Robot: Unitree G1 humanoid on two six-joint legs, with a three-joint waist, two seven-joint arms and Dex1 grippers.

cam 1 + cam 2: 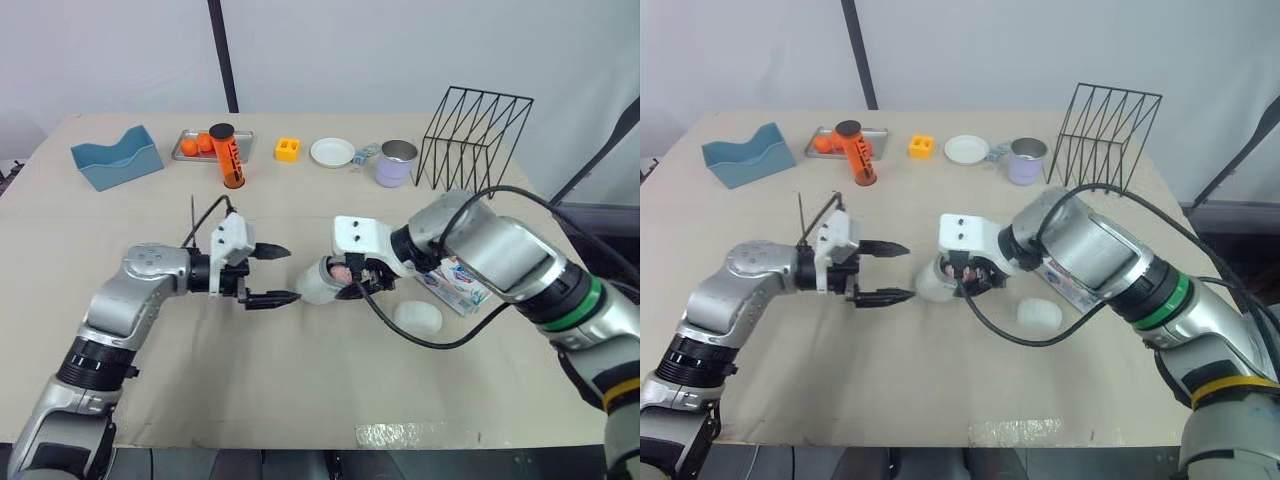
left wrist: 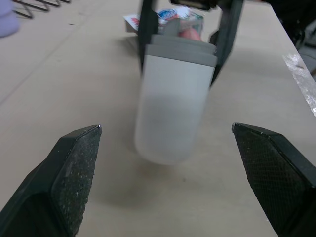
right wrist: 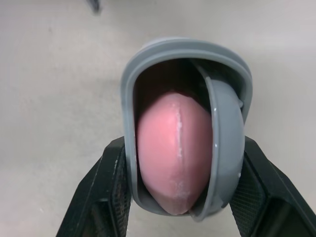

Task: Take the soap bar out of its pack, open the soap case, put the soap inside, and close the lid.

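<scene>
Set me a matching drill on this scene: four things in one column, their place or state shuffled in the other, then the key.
Things
1. soap
2. lid
3. pack
4. left end effector

Place or state
A. open and empty, pointing at the case
B. lying alone on the table, off the case
C. flat on the table, just behind the lid and to its right
D. inside the case, which the right end effector grips

Pairs: 1-D, 2-B, 3-C, 4-A
</scene>
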